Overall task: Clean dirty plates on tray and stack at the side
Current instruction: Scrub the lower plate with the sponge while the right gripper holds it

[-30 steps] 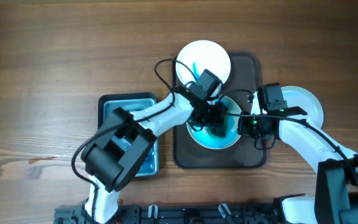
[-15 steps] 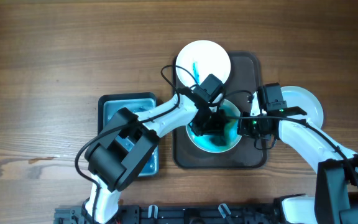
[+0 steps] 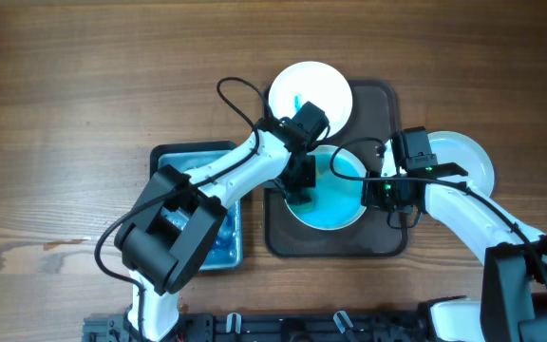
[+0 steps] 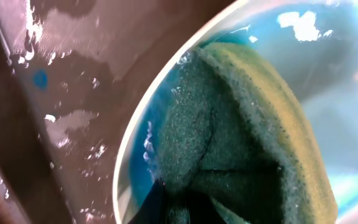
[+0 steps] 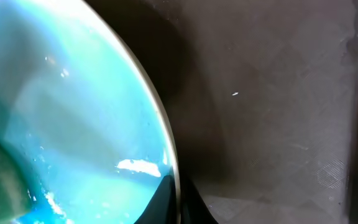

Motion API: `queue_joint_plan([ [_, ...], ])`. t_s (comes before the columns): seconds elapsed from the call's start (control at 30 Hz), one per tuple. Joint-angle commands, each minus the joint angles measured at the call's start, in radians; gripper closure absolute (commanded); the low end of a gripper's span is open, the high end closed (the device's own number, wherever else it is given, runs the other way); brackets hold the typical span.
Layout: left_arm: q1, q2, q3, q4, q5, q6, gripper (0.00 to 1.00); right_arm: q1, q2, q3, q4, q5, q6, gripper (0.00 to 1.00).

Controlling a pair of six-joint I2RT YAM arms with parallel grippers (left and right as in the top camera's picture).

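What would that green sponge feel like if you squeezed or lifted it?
Probably squashy and floppy: the sponge is folded and creased against the blue plate. Likely heavier than it looks and drippy, since it glistens with bubbles. It may slide easily, because the plate and the tray look wet.

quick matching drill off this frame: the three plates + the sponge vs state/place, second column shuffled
1. far plate
2. middle plate
3. right-hand plate
4. sponge

a. green, at a plate's left edge
b. coated in blue
c. plain white, off the tray, to its right
d. white with one blue streak

Pairs: 1-d, 2-b, 3-c, 4-a
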Motion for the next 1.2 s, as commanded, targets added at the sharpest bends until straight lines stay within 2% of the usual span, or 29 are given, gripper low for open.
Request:
queue_joint_plan([
  [0.0,0.016,0.013,-0.012,0.086,0.076,0.01,0.96,-0.003,0.024,-0.033,-0.013,0.066,-0.008,0.96],
  [0.07,0.009,0.027,-0.012,0.145,0.211,-0.005,0.96,-0.003,0.024,-0.033,-0.013,0.066,-0.008,0.96],
  [0.1,-0.002,0.049,-0.012,0.207,0.328,-0.034,0.96,-0.003,0.024,-0.033,-0.013,0.066,-0.007,0.96],
  [0.27,-0.053,0.104,-0.012,0.332,0.513,-0.057,0.96,-0.003,0.024,-0.033,-0.013,0.063,-0.008,0.96],
  [0.5,-0.095,0.126,-0.012,0.329,0.569,-0.055,0.96,-0.003,0.024,-0.033,-0.013,0.063,-0.007,0.96],
  [0.67,-0.076,0.125,-0.012,0.254,0.562,-0.016,0.96,-0.003,0.024,-0.033,-0.013,0.063,-0.007,0.96],
  [0.77,-0.053,0.117,-0.012,0.167,0.451,-0.015,0.96,-0.003,0.024,-0.033,-0.013,0.062,-0.007,0.96],
  [0.9,-0.029,0.08,-0.012,-0.009,0.056,-0.029,0.96,-0.003,0.024,-0.033,-0.012,0.043,-0.007,0.96],
  [1.0,-0.023,0.056,-0.012,-0.081,-0.154,-0.068,0.96,-0.003,0.024,-0.033,-0.01,0.043,-0.007,0.96],
  [1.17,-0.022,0.021,-0.012,-0.147,-0.35,-0.13,0.96,-0.003,0.024,-0.033,-0.009,0.043,-0.007,0.96],
])
